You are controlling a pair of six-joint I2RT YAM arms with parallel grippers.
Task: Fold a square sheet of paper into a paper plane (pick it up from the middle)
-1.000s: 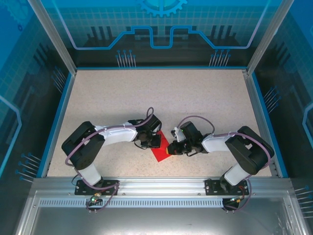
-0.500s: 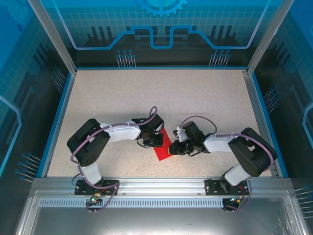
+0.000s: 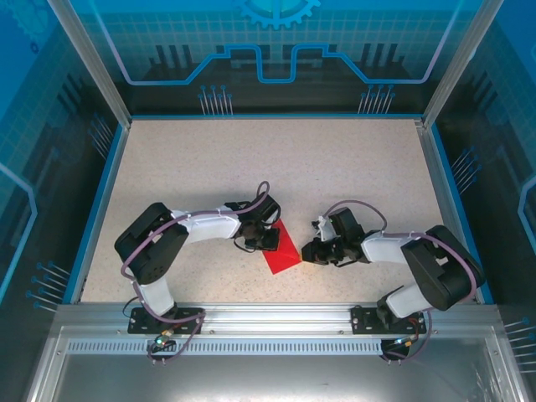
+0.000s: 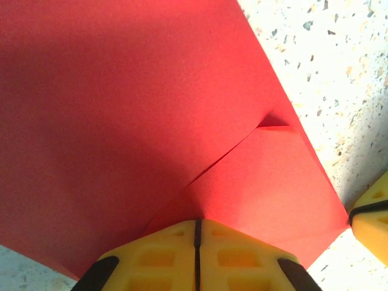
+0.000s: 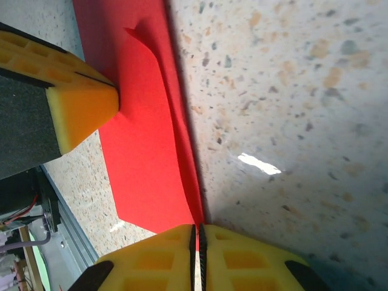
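On your left, the left pincer (image 3: 266,240) is reaching in low over the speckled counter (image 3: 276,167) with its jaws squeezed together. Its yellow pads (image 4: 163,254) are bearing down on the square sheet of paper (image 3: 282,251) rather than clasping it. The red sheet is lying flat toward the counter's near side, between your two arms. It is creased into a roughly rectangular shape, and a smaller folded flap (image 4: 267,182) is sitting on top just ahead of those pads. Moving right, the right pincer (image 5: 197,233) is sitting at the sheet's right corner with its jaws likewise drawn together. The raised red edge is running straight up to the seam between them, and you cannot tell whether it is nipping that edge or only touching it.
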